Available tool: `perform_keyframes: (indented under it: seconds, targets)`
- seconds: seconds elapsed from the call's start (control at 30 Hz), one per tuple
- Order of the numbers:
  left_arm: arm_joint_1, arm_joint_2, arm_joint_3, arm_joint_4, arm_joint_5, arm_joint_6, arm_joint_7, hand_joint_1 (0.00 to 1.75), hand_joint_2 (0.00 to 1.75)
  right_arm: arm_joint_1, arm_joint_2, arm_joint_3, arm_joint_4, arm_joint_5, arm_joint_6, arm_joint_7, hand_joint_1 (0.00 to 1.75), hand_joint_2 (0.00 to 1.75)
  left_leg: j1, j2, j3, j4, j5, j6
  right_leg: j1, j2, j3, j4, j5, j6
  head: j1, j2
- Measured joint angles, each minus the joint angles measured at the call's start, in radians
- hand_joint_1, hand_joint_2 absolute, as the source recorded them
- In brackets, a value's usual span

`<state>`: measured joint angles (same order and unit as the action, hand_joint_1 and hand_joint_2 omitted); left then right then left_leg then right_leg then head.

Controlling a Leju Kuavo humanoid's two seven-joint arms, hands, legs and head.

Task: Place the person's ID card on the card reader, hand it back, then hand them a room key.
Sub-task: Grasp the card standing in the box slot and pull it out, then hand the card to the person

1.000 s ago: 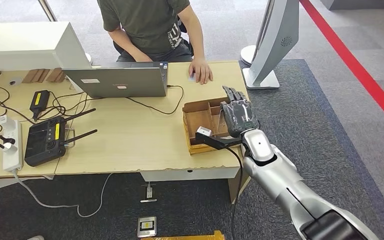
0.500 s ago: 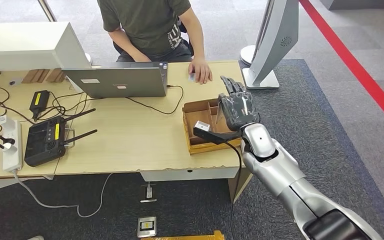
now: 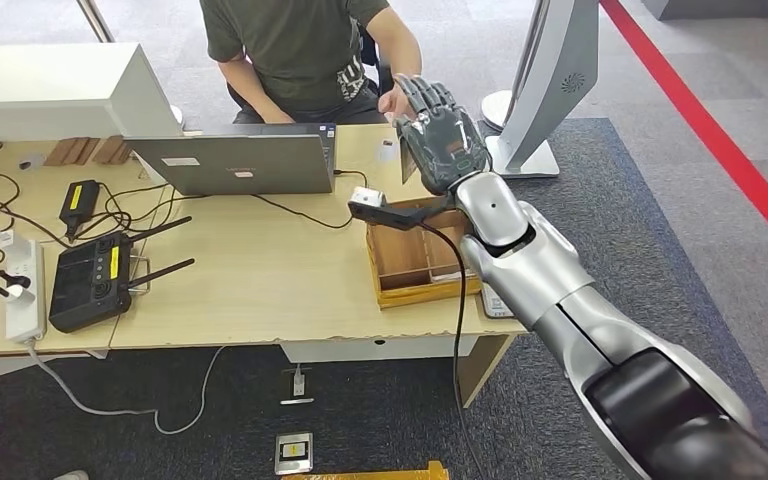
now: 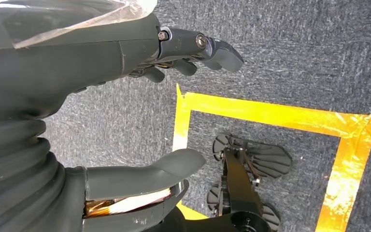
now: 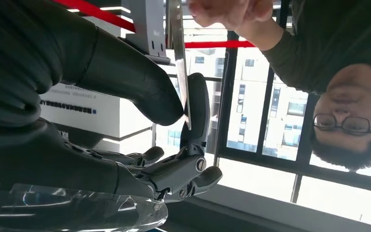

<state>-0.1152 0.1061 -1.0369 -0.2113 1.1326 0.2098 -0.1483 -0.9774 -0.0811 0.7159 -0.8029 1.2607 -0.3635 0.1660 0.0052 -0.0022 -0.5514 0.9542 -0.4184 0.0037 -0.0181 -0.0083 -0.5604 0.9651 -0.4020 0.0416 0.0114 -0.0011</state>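
card (image 5: 178,58): thin flat card, seen edge-on in R wrist view; raised above the desk at the far edge, between robot and person. In head view a pale sliver of it shows at the thumb side of the hand (image 3: 407,152). Which card (ID or room key) can't be told.
grip: right hand (image 5: 140,121) pinches card betw. thick thumb and one dark finger, at the card's near end; other fingers (image 5: 193,176) curled loosely below, not touching card.
person's hand (image 5: 229,12): at card's far end, fingers closed at/around it; whether contact is firm can't be told. Same hand partly hidden behind robot hand in head view.
handling (judgement): card likely light, stiff, smooth-faced, so slippery in a two-point pinch; prob. flexes a little but won't crush. Best hold = flat faces near one short end, leaving the other end free for the person. Edge grip would be poor.
step (judgement): looks like a hand-over; release only once person has hold, else card drops to the desk.
left hand (image 4: 125,121): hangs low over dark carpet w. yellow tape; thumb and fingers apart, nothing held.
tray (image 3: 422,262): brown cardboard divided box on desk under R forearm; contents not clear.
desk (image 3: 260,280): light wood; laptop (image 3: 235,162) open toward person, cables, black controller (image 3: 90,280), white power strip (image 3: 22,290).
person (image 3: 300,50): seated at far side of desk, dark shirt.
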Motion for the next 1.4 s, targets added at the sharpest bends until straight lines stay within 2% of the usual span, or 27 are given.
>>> perform_keyframes:
  seconds: [0.17, 0.47, 0.9, 0.97, 1.0, 1.1, 1.17, 1.3, 1.4]
  targets:
    - [-0.001, 0.0, -0.005, 0.0, 0.001, 0.0, 0.001, 0.0, 1.75, -0.075, 0.051, 0.031, 0.104, 0.005, 0.02, -0.013, 1.75, 1.75, 0.0, 0.0, 0.0, 0.0, 0.0, 0.0, 0.0, 0.0, 0.0, 0.0, 0.0, 0.0, 0.0, 0.0]
    - [-0.001, 0.0, -0.008, 0.0, 0.004, 0.0, -0.007, 0.0, 1.75, -0.132, 0.119, 0.067, 0.241, -0.007, 0.02, -0.013, 1.75, 1.75, 0.0, 0.0, 0.0, 0.0, 0.0, 0.0, 0.0, 0.0, 0.0, 0.0, 0.0, 0.0, 0.0, 0.0]
    - [0.001, 0.0, -0.015, 0.0, 0.004, -0.003, 0.004, 0.0, 1.75, -0.152, 0.137, 0.098, 0.333, -0.01, 0.011, -0.012, 1.75, 1.75, 0.0, 0.0, 0.0, 0.0, 0.0, 0.0, 0.0, 0.0, 0.0, 0.0, 0.0, 0.0, 0.0, 0.0]
    - [0.001, 0.0, -0.015, 0.0, 0.004, -0.003, 0.004, 0.0, 1.75, -0.153, 0.137, 0.101, 0.34, -0.01, 0.01, -0.009, 1.68, 1.75, 0.0, 0.0, 0.0, 0.0, 0.0, 0.0, 0.0, 0.0, 0.0, 0.0, 0.0, 0.0, 0.0, 0.0]
    - [0.001, 0.0, -0.015, 0.0, 0.004, -0.003, 0.004, 0.0, 1.75, -0.153, 0.137, 0.103, 0.344, -0.01, 0.01, -0.006, 1.32, 1.75, 0.0, 0.0, 0.0, 0.0, 0.0, 0.0, 0.0, 0.0, 0.0, 0.0, 0.0, 0.0, 0.0, 0.0]
    - [0.001, 0.0, -0.015, 0.0, 0.004, -0.003, 0.004, 0.0, 1.75, -0.157, 0.137, 0.108, 0.354, -0.01, 0.008, 0.001, 0.07, 1.75, 0.0, 0.0, 0.0, 0.0, 0.0, 0.0, 0.0, 0.0, 0.0, 0.0, 0.0, 0.0, 0.0, 0.0]
    - [0.001, 0.0, -0.015, 0.001, 0.004, -0.003, 0.004, 0.0, 1.75, -0.162, 0.137, 0.113, 0.36, -0.008, -0.002, 0.006, 0.0, 1.75, 0.0, 0.0, 0.0, 0.0, 0.0, 0.0, 0.0, 0.0, 0.0, 0.0, 0.0, 0.0, 0.0, 0.0]
    - [0.001, 0.0, -0.015, 0.001, 0.004, -0.003, 0.003, 0.0, 1.75, -0.171, 0.137, 0.125, 0.368, -0.001, -0.031, 0.005, 0.0, 0.0, 0.0, 0.0, 0.001, 0.0, 0.0, 0.0, 0.0, 0.0, 0.0, 0.0, 0.0, 0.0, 0.0, 0.0]
    - [0.002, 0.0, -0.015, 0.001, 0.004, -0.003, 0.003, 0.0, 1.75, -0.175, 0.137, 0.134, 0.371, -0.005, -0.049, -0.007, 0.0, 0.0, 0.0, 0.0, 0.001, 0.0, 0.0, 0.0, 0.0, 0.0, 0.0, 0.0, 0.0, 0.0, 0.0, 0.0]
